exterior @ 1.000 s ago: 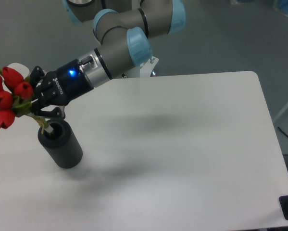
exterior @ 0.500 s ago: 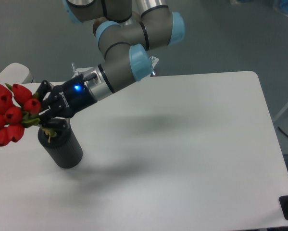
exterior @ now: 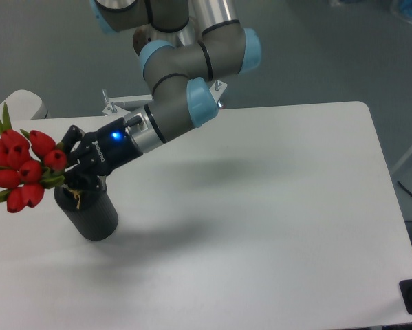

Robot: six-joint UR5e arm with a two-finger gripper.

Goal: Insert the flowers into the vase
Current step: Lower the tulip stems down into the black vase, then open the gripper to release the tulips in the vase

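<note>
The vase [exterior: 89, 213] stands on the table [exterior: 274, 220] at its 9 o'clock side. The flowers [exterior: 23, 168] lean out at 10 o'clock from the vase, stems in its hole. The gripper [exterior: 73, 180] sits just above the vase, at its 12 o'clock.

Red tulip flowers [exterior: 23, 168], buds closed, lean out left above the vase [exterior: 87, 212], stems reaching its mouth. The dark matte cylinder stands upright.

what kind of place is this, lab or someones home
Most likely a robotics lab or test cell, not a home. An industrial arm works at a bare white table on a grey floor, its gripper pushing red tulips into a dark vase.
</note>
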